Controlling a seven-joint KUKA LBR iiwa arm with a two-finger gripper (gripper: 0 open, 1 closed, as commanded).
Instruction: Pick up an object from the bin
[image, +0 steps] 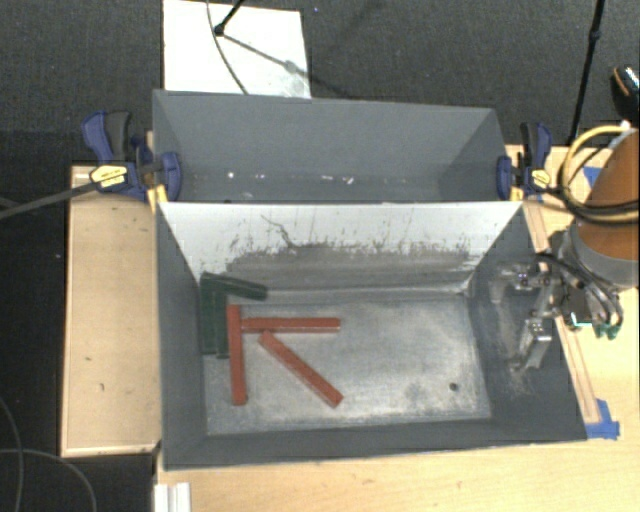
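Partly hidden: the arm was cut off at the right edge, so only its orange-covered wrist and looped cables were in view.
Hard to make out: the end effector read as a tangle of bright metal against grey wall; could not tell whether it stood wide or narrow.
End effector position: over the bin's sloped right wall, just beside the right edge of the floor, above bare metal.
Nearest thing: a small dark speck on the floor to the left of the end effector, too small to identify.
Red sticks: three lay on the left half of the floor, well apart from the end effector. The upright stick ran front to back. The level stick ran rightward from near its far end. The slanted stick angled toward the front right between them.
Green pieces: the long green block lay just left of the upright stick; the short green block lay across its far end.
Surface: the grey metal bin had a scuffed, pale floor and a back wall streaked with scratches.
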